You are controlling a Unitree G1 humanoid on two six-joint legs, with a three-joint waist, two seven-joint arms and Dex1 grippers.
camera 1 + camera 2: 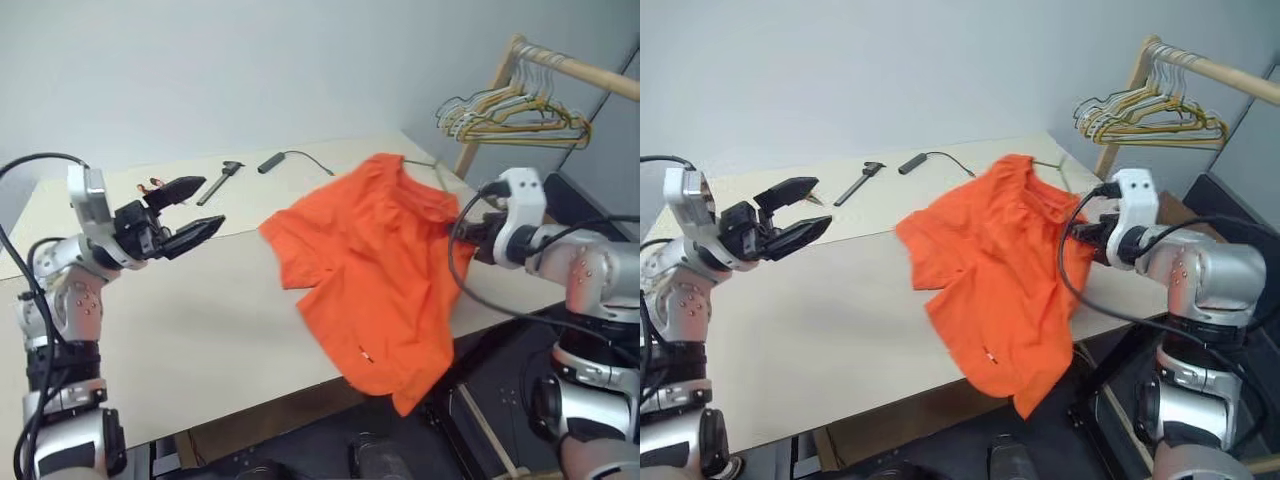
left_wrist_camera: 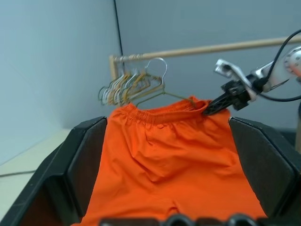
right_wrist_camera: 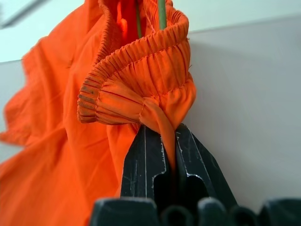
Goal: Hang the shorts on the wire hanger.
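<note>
Fabric first: nearest me, the lower hem of the shorts droops past the front edge of the counter, while the rest drapes up across the tabletop toward my right side. My right claw is clamped on a pinch of the gathered elastic waistband, fingers pressed together with the orange cloth bunched between them. My left claw hovers over the counter well apart from the cloth, its two fingers spread wide and holding nothing.

By my reckoning this cloth is light, limp and a little slick; it will sag and fold wherever it is unsupported, so one pinch leaves the rest dangling. The waistband is the place to hold, since the elastic bunches thick enough to resist slipping. I judge a second hold on the far side of the band, taken by my left claw, would stretch it flat.

Just beyond my right claw, thin olive wires of the wire hanger run down inside the waistband opening, and a bit of wire pokes out past the band's top edge. How fully the shorts sit on it I cannot tell.

Farther back on the counter lie a small dark tool and a black cable. Beyond, a bunch of hangers hangs from a wooden rail.
</note>
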